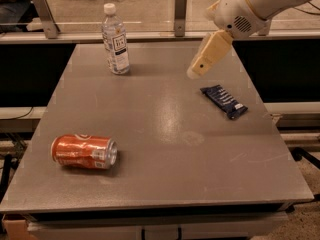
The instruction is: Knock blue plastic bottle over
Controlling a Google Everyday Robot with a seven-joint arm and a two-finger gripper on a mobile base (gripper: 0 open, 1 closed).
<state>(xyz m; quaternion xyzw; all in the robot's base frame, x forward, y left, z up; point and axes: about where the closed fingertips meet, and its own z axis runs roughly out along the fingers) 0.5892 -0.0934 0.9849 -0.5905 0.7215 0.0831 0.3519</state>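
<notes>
The bottle [115, 41] looks light and tippy; push near its cap [109, 7]. The gripper [195, 72] hangs well apart; clenched or not, I cannot tell.

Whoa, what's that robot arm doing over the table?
The robot's cream-coloured gripper hangs above the grey table, right of the clear ribbed plastic water bottle with a white cap, touching nothing. The bottle stands upright near the far edge, not yet knocked over. An orange soda can lies on its side front-left; a flat dark-blue snack wrapper lies at the right.
</notes>
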